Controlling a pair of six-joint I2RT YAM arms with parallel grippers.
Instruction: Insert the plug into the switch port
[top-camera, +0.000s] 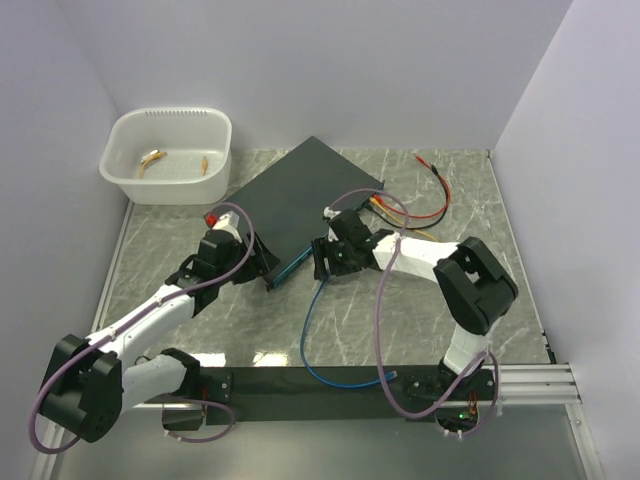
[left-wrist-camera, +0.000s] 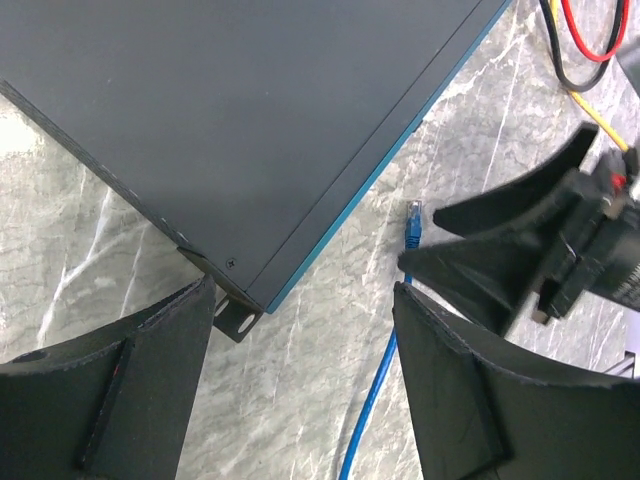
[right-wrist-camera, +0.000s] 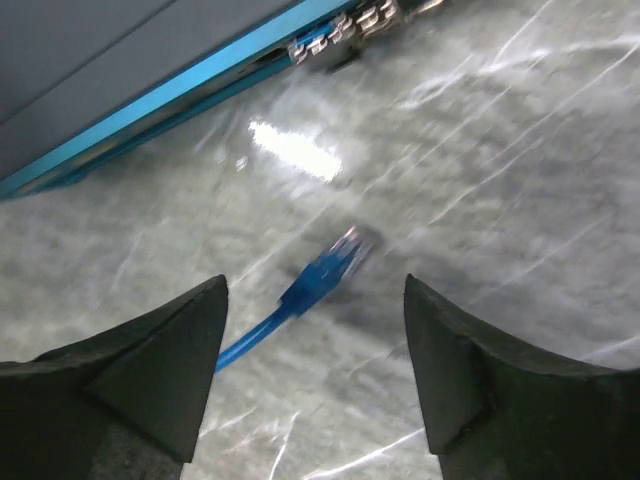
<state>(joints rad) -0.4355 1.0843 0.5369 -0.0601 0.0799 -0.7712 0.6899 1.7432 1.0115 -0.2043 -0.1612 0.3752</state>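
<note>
The flat black switch box (top-camera: 300, 200) lies at an angle in the middle of the table, its narrow teal face (top-camera: 325, 235) turned to the front right. A blurred row of ports (right-wrist-camera: 340, 28) shows on that face in the right wrist view. The blue plug (right-wrist-camera: 335, 262) lies on the marble, a short way off the teal face (right-wrist-camera: 150, 110). My right gripper (right-wrist-camera: 315, 370) is open, with the plug and its blue cable (top-camera: 310, 340) between and ahead of its fingers. My left gripper (left-wrist-camera: 300, 385) is open and empty at the box's near corner (left-wrist-camera: 250, 290). It sees the plug (left-wrist-camera: 412, 225) too.
A white tub (top-camera: 165, 155) with small items stands at the back left. Red, yellow and black cables (top-camera: 425, 205) lie behind the right arm. A metal bracket ear (left-wrist-camera: 235, 322) juts from the box's near corner. Walls close in on the left, back and right.
</note>
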